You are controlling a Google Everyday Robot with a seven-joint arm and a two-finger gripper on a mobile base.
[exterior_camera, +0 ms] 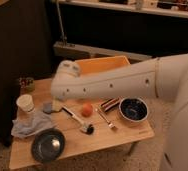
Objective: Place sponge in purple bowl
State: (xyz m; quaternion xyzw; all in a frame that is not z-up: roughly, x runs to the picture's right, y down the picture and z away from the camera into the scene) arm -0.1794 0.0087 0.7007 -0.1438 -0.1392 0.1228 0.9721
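Observation:
The purple bowl stands at the right of the wooden table. A small grey-blue block, apparently the sponge, lies at the left beside the paper cup. My white arm reaches from the right across the table. My gripper is at the arm's left end, largely hidden under the wrist, just above and right of the grey-blue block and far left of the purple bowl.
An orange tray sits at the back behind the arm. A grey cloth, a dark bowl, an orange fruit, a brush, a fork and a striped packet lie on the table.

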